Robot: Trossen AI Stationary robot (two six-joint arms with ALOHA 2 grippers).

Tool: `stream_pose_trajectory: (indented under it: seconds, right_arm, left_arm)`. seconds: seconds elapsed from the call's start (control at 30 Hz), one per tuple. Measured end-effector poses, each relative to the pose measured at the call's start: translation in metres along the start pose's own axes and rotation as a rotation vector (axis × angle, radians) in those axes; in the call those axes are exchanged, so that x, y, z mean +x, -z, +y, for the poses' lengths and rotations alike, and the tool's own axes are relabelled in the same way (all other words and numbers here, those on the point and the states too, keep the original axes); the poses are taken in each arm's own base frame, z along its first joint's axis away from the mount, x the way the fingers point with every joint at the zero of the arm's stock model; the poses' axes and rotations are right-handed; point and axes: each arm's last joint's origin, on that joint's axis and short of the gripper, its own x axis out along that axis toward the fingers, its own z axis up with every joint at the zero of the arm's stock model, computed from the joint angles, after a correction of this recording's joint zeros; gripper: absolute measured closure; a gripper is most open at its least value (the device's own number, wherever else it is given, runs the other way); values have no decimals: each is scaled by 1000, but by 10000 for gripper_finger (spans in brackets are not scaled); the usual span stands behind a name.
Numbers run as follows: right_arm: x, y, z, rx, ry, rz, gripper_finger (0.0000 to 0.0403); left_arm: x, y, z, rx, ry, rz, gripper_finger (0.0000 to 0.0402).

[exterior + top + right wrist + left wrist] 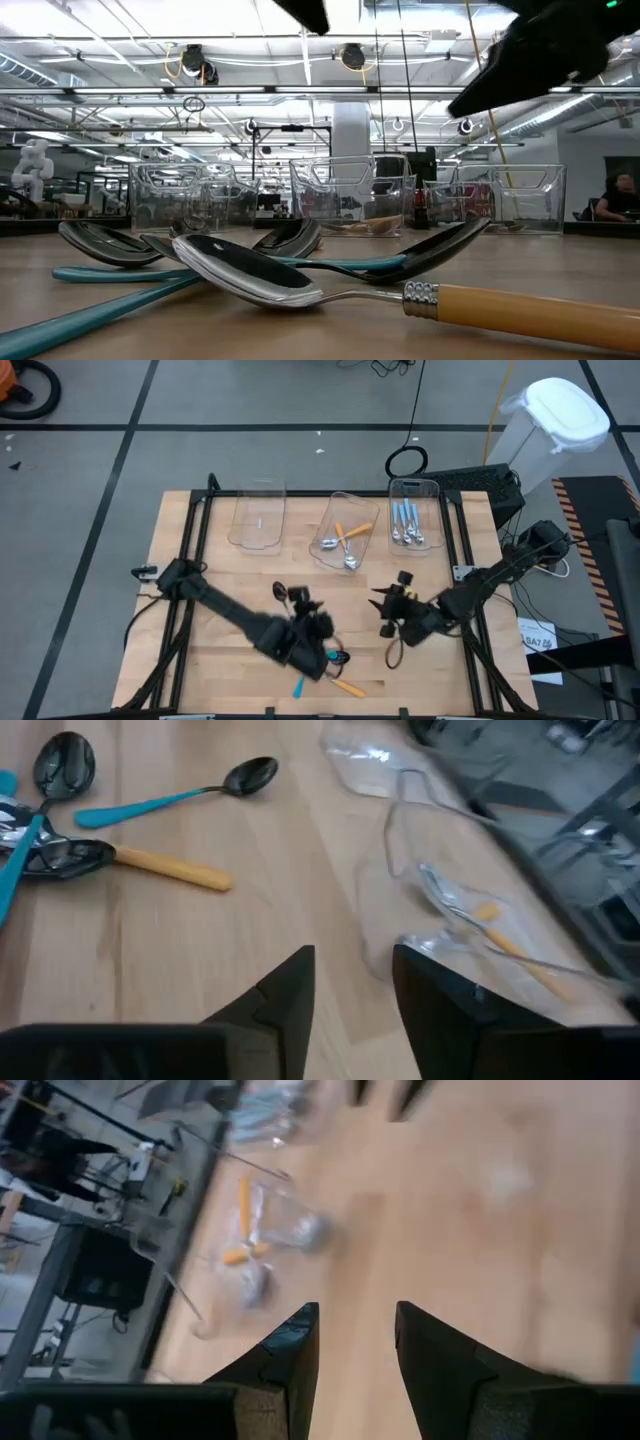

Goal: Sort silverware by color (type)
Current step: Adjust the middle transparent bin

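Observation:
Several spoons lie in a loose pile near the table's near edge (335,657). It holds an orange-handled spoon with a silver bowl (300,285) and teal-handled spoons with black bowls (180,800). A single black-bowled spoon (280,592) lies apart, farther in. The middle bin (345,530) holds orange-handled spoons and the right bin (413,520) holds light-blue-handled ones. My left gripper (357,1312) hovers open above the pile, holding nothing. My right gripper (353,955) is also open and holds nothing; it hangs over bare wood to the right of the pile.
A third clear bin (258,515) stands at the far left of the row with nothing showing inside. The two arms reach in close to each other at the table's middle. Bare wood lies between the bins and the pile. A white lidded can (555,420) stands off the table.

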Motion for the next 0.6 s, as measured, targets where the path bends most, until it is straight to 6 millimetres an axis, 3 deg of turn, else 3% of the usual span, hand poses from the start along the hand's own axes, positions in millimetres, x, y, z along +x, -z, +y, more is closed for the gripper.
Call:
stream_pose_trajectory:
  seconds: [0.17, 0.33, 0.6]
  right_arm:
    - [39, -5, -5, -30, -47, 39, 333]
    - [77, -1, -19, -36, -31, 94, 396]
    - [114, 9, -56, -11, 116, 201, 387]
  left_arm:
    - [-26, 15, -27, 9, 49, -30, 268]
    - [-42, 23, -39, -13, 95, -40, 268]
    - [-50, 27, -49, -96, 119, -55, 268]
